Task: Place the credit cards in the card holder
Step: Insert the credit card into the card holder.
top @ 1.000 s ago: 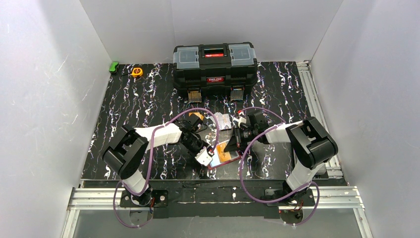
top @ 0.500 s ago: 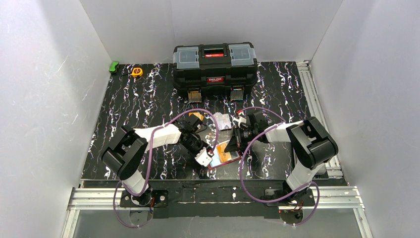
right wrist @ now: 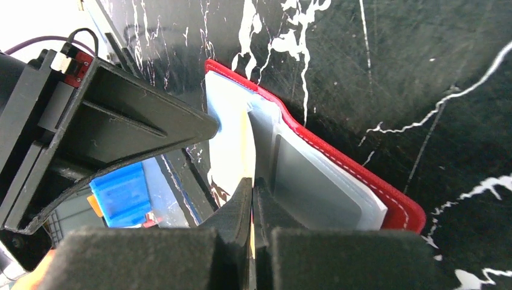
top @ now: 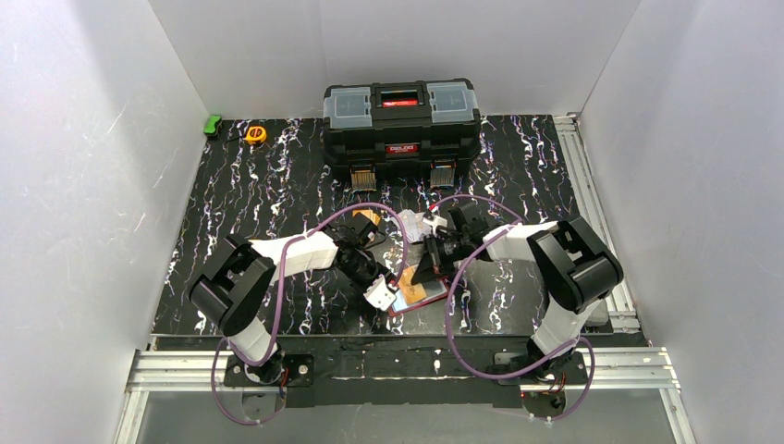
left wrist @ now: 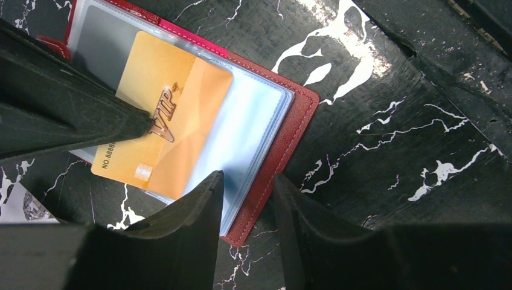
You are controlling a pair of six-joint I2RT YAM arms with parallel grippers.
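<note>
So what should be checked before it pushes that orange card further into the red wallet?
1. Right gripper grips orange card: ok, fingers closed on it.
2. Card holder lying open: ok.
3. Card's leading end under clear pocket: ok, apparently.
4. Left gripper pinning holder: cannot tell; jaws apart at its red edge.
5. Card fully seated: not ok, much sticks out.

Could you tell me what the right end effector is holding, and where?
The right end effector pinches the thin orange plastic credit card by one long edge.
</note>
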